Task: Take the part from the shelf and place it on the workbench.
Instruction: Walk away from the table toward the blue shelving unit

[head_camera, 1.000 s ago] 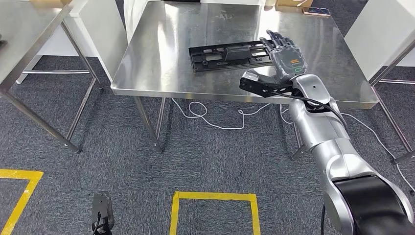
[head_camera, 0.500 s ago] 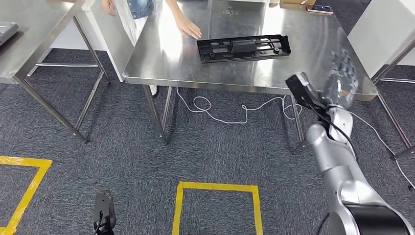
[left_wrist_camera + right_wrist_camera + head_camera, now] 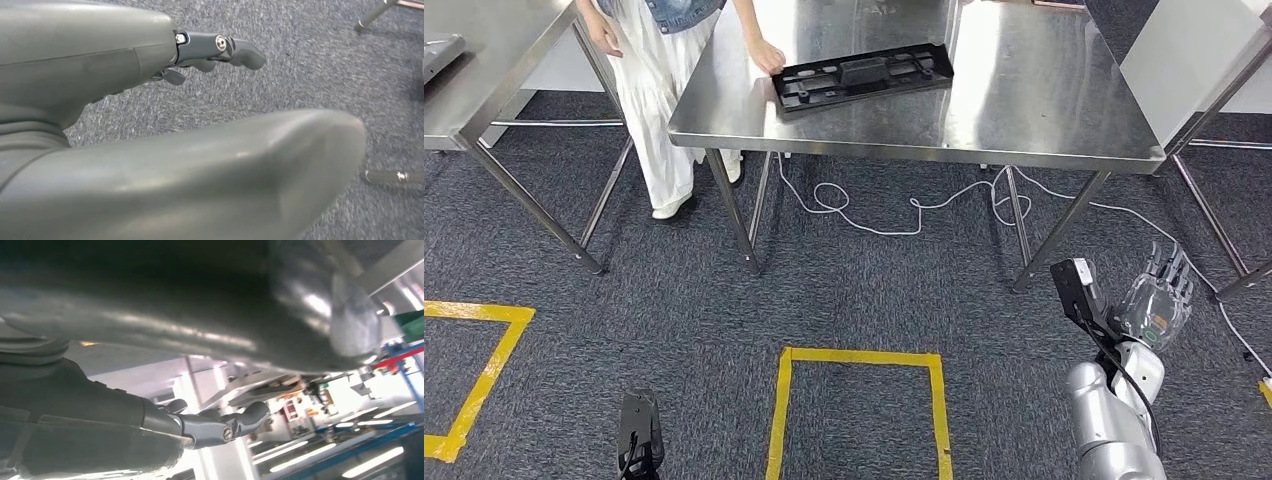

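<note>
Two hands empty, right hand (image 3: 1157,300) apparently spread (blurred), part (image 3: 862,75) on workbench (image 3: 1024,110), left hand (image 3: 150,100) loose

**Inspector A:** Right arm (image 3: 1109,425): silver shell, rounded segments, a black cable running along it. A black camera block (image 3: 1074,287) sits at the wrist.

**Inspector B:** Right hand (image 3: 1159,298): dark grey fingers, pale translucent back with a green and orange mark. Blurred.

**Inspector A:** Left hand (image 3: 150,75): smooth grey cover, thick grey thumb (image 3: 210,170), darker fingers (image 3: 235,50) with two silver screws.

**Inspector B:** The right wrist view shows one such screw.
</note>
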### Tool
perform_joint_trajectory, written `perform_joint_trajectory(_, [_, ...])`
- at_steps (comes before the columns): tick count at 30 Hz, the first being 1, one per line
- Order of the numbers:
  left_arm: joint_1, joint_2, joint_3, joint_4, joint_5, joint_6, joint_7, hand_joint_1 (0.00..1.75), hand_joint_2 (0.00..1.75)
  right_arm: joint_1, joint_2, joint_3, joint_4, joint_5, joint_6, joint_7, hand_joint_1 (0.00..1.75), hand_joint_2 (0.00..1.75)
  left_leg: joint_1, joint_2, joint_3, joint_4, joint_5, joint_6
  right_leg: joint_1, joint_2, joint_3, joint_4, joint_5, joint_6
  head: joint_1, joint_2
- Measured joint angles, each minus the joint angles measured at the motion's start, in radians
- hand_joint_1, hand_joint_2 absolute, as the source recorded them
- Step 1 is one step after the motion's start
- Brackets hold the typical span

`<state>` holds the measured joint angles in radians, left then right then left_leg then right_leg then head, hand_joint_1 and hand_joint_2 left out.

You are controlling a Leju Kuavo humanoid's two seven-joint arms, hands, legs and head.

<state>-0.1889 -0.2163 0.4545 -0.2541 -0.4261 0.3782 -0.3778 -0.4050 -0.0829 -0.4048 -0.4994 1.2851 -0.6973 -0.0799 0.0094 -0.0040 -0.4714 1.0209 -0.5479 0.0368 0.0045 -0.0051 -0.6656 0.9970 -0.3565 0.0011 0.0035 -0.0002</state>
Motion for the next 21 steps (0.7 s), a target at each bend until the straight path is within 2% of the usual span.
perform_joint_trajectory(1, [-0.001,0.000,0.000,0.000,-0.002,0.000,-0.001,0.00,0.00,0.004,0.003,-0.010,-0.001,0.003,0.000,-0.002,0.00,1.75,-0.001,0.001,0.019,-0.031,-0.013,0.000,0.001,0.000,-0.001,0.000,0.003,0.003,0.001,0.000])
perform_joint_trajectory(3, [-0.002,0.000,0.000,0.000,-0.004,0.000,-0.001,0.00,0.00,0.006,0.006,-0.016,0.000,0.005,0.000,-0.002,0.00,1.75,-0.001,0.001,0.023,-0.040,-0.016,-0.001,0.000,0.000,-0.001,-0.001,0.005,0.004,0.001,0.000])
perform_joint_trajectory(5, [-0.002,0.000,0.000,0.000,-0.004,0.000,-0.001,0.00,0.00,0.016,0.015,-0.038,0.002,0.007,0.000,-0.004,0.00,1.75,-0.007,0.001,0.017,-0.040,-0.008,0.004,-0.003,-0.001,0.000,-0.008,0.017,0.012,0.000,0.000])
perform_joint_trajectory(6, [-0.001,-0.001,0.001,0.001,-0.004,-0.001,-0.001,0.00,0.00,0.035,0.029,-0.081,0.012,-0.010,0.000,-0.020,0.00,1.75,-0.006,0.003,-0.006,-0.045,0.019,0.011,-0.005,0.000,-0.015,0.026,-0.019,0.012,0.002,0.000])
perform_joint_trajectory(7, [-0.001,-0.003,0.002,0.001,-0.003,-0.002,-0.002,0.00,0.00,0.057,0.045,-0.133,0.032,-0.035,0.000,-0.039,0.00,1.75,-0.005,0.005,-0.034,-0.050,0.052,0.018,-0.010,0.002,-0.033,0.088,-0.068,0.015,0.004,0.000])
perform_joint_trajectory(8, [0.000,-0.004,0.002,0.002,-0.002,-0.003,-0.003,0.00,0.00,0.080,0.062,-0.187,0.056,-0.063,0.000,-0.061,0.00,1.75,-0.002,0.007,-0.066,-0.057,0.087,0.022,-0.016,0.003,-0.050,0.165,-0.119,0.020,0.008,0.000])
perform_joint_trajectory(9, [0.000,-0.005,0.003,0.002,-0.001,-0.005,-0.006,0.00,0.00,0.100,0.076,-0.236,0.084,-0.094,0.001,-0.082,0.00,1.75,0.004,0.010,-0.102,-0.061,0.122,0.022,-0.024,0.005,-0.064,0.252,-0.167,0.029,0.011,0.000])
perform_joint_trajectory(10, [0.001,-0.006,0.004,0.002,0.000,-0.006,-0.007,0.00,0.00,0.108,0.084,-0.263,0.107,-0.111,0.008,-0.087,0.00,1.31,0.007,0.012,-0.124,-0.059,0.139,0.015,-0.032,0.005,-0.053,0.295,-0.159,0.048,0.012,0.000])
perform_joint_trajectory(11, [0.002,-0.006,0.004,0.002,0.003,-0.007,-0.009,0.00,0.00,0.116,0.090,-0.284,0.125,-0.122,0.018,-0.086,0.00,0.87,0.012,0.014,-0.146,-0.057,0.155,0.007,-0.041,0.005,-0.024,0.293,-0.132,0.069,0.012,0.000])
perform_joint_trajectory(12, [0.002,-0.006,0.004,0.002,0.005,-0.007,-0.010,0.00,0.00,0.121,0.097,-0.303,0.142,-0.131,0.031,-0.083,0.00,0.44,0.016,0.016,-0.166,-0.052,0.168,-0.003,-0.051,0.005,0.024,0.251,-0.111,0.088,0.013,0.000])
perform_joint_trajectory(13, [0.002,-0.005,0.005,0.002,0.007,-0.007,-0.011,0.00,0.00,0.123,0.105,-0.320,0.157,-0.141,0.046,-0.081,0.00,0.00,0.018,0.017,-0.184,-0.045,0.180,-0.013,-0.057,0.006,0.089,0.176,-0.115,0.102,0.016,0.000])
perform_joint_trajectory(14, [0.002,-0.004,0.005,0.002,0.008,-0.006,-0.012,0.00,0.00,0.125,0.111,-0.334,0.168,-0.148,0.062,-0.083,0.00,0.00,0.018,0.018,-0.197,-0.039,0.190,-0.024,-0.056,0.008,0.148,0.091,-0.138,0.100,0.019,0.000])
perform_joint_trajectory(15, [0.002,-0.004,0.006,0.002,0.008,-0.004,-0.014,0.00,0.00,0.127,0.118,-0.346,0.179,-0.154,0.083,-0.088,0.00,0.00,0.016,0.019,-0.205,-0.035,0.201,-0.032,-0.054,0.010,0.189,0.027,-0.165,0.093,0.020,0.000])
perform_joint_trajectory(16, [0.001,-0.003,0.006,0.001,0.009,-0.003,-0.017,0.00,0.00,0.130,0.125,-0.355,0.188,-0.160,0.106,-0.094,0.00,0.44,0.014,0.020,-0.210,-0.034,0.212,-0.037,-0.049,0.013,0.210,-0.010,-0.188,0.084,0.019,0.000])
perform_joint_trajectory(17, [0.002,-0.004,0.006,0.002,0.009,-0.002,-0.019,0.00,0.00,0.137,0.130,-0.363,0.197,-0.166,0.126,-0.098,0.00,0.87,0.014,0.021,-0.212,-0.035,0.223,-0.041,-0.048,0.013,0.204,-0.015,-0.194,0.071,0.014,0.000])
perform_joint_trajectory(18, [0.002,-0.003,0.006,0.002,0.009,-0.001,-0.021,0.00,0.00,0.146,0.137,-0.371,0.207,-0.170,0.141,-0.099,0.00,1.31,0.018,0.021,-0.215,-0.035,0.227,-0.043,-0.052,0.011,0.192,-0.007,-0.188,0.062,0.010,0.000])
perform_joint_trajectory(19, [0.004,-0.003,0.006,0.003,0.009,-0.001,-0.020,0.00,0.00,0.155,0.143,-0.379,0.215,-0.178,0.150,-0.098,0.00,1.75,0.023,0.020,-0.223,-0.023,0.208,-0.045,-0.053,0.008,0.181,-0.001,-0.181,0.049,0.007,0.000])
perform_joint_trajectory(20, [0.005,-0.003,0.006,0.004,0.006,-0.002,-0.017,0.00,0.00,0.164,0.148,-0.389,0.223,-0.190,0.159,-0.096,0.00,1.75,0.026,0.018,-0.236,0.008,0.165,-0.046,-0.052,0.004,0.167,0.002,-0.170,0.033,0.004,0.000])
perform_joint_trajectory(21, [0.005,-0.003,0.004,0.005,0.003,-0.003,-0.014,0.00,0.00,0.171,0.152,-0.400,0.229,-0.204,0.167,-0.095,0.00,1.75,0.028,0.016,-0.251,0.059,0.106,-0.047,-0.047,0.002,0.155,0.003,-0.158,0.018,0.001,0.000])
